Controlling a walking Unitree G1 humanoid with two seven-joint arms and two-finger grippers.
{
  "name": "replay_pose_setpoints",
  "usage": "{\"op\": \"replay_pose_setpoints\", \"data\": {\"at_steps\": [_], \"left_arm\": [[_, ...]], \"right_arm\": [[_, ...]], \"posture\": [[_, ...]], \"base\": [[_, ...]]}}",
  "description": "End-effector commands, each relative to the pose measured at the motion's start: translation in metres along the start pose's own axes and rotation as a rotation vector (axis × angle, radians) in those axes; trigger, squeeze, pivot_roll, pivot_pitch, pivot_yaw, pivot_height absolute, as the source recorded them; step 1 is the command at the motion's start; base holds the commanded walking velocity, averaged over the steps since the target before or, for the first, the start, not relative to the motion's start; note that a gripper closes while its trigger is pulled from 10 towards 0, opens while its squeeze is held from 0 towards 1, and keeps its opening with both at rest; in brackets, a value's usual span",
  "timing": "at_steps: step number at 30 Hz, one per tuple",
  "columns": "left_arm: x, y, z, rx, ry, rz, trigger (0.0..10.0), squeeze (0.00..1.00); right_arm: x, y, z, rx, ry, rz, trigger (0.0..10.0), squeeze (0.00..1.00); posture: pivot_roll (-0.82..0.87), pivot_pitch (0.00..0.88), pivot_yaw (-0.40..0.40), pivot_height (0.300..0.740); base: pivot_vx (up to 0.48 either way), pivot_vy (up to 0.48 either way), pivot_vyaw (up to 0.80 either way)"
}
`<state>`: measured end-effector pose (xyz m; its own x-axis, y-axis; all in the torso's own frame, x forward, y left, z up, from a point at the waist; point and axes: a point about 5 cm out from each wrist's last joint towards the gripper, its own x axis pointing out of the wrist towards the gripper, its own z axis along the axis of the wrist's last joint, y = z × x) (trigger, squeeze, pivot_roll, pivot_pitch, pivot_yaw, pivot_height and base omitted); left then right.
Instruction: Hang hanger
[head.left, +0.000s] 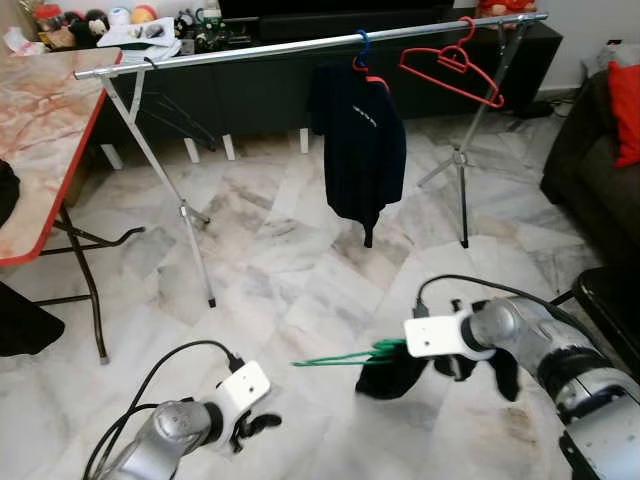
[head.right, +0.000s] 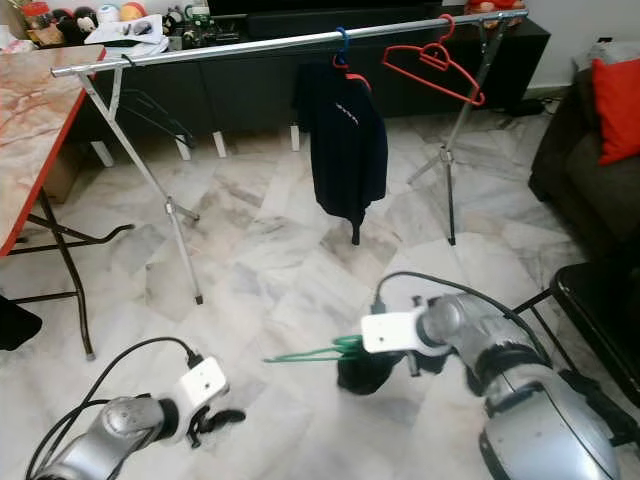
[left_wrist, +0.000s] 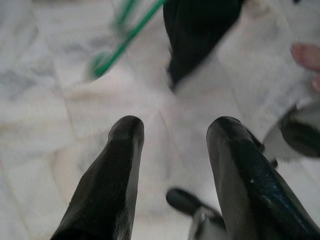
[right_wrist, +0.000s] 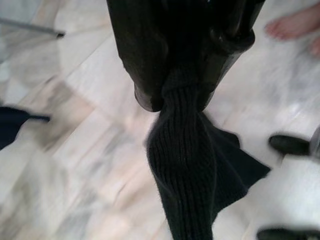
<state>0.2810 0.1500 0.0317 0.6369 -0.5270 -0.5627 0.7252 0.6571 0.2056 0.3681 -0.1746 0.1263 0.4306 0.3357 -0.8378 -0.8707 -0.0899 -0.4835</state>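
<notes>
Three hangers already hang on the long metal rail (head.left: 300, 45): an empty dark one at its left end, a blue one carrying a dark shirt (head.left: 358, 150), and an empty red hanger (head.left: 452, 68) beside it, tilted. The right gripper (right_wrist: 175, 95) is low over the marble floor (head.left: 290, 270), well apart from the rail; its jaws are pressed on a black ribbed cloth (right_wrist: 192, 170), and a green hanger (head.left: 345, 355) sticks out from this cloth toward the robot's left. The left gripper (left_wrist: 172, 145) is low near the floor, its jaws spread with nothing between them. A counter with a red edge (head.left: 45, 130) stands at the left, a dark sofa with a red cushion (head.left: 625, 95) at the right. A person's bare toes (right_wrist: 295, 25) are on the floor near the right gripper.
</notes>
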Motion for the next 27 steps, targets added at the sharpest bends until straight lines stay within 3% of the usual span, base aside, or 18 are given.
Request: {"op": "replay_pose_setpoints", "data": {"at_steps": [1,5,8,17,19,27], "left_arm": [[0.001,0.002,-0.003,-0.037,-0.010,0.030,10.0,0.00],[0.007,0.002,0.001,-0.086,-0.055,0.056,10.0,0.00],[0.012,0.000,0.003,-0.093,-0.068,0.052,10.0,0.00],[0.017,0.002,0.008,-0.170,-0.133,0.104,10.0,0.00],[0.019,0.009,0.014,-0.215,-0.180,0.185,10.0,0.00],[0.020,0.023,0.021,-0.300,-0.233,0.333,10.0,0.00]], "right_arm": [[-0.011,-0.020,0.015,-0.025,-0.064,-0.061,0.0,0.00],[-0.015,-0.029,0.026,-0.056,-0.082,-0.080,0.0,0.00],[-0.020,-0.044,0.049,-0.071,-0.168,-0.114,0.0,0.00],[-0.025,-0.059,0.088,-0.132,-0.289,-0.158,0.0,0.00],[-0.027,-0.061,0.101,-0.150,-0.341,-0.159,0.0,0.00],[-0.032,-0.066,0.111,-0.170,-0.375,-0.175,0.0,0.00]], "posture": [[-0.03,0.133,-0.022,0.740],[-0.03,0.134,-0.025,0.740],[-0.02,0.137,-0.030,0.740],[-0.02,0.139,-0.037,0.740],[-0.02,0.138,-0.039,0.740],[-0.03,0.137,-0.042,0.740]], "base": [[0.000,0.000,0.00],[0.000,0.000,0.00],[0.000,0.000,0.00],[0.000,0.000,0.00],[0.000,0.000,0.00],[0.000,0.000,0.00]]}}
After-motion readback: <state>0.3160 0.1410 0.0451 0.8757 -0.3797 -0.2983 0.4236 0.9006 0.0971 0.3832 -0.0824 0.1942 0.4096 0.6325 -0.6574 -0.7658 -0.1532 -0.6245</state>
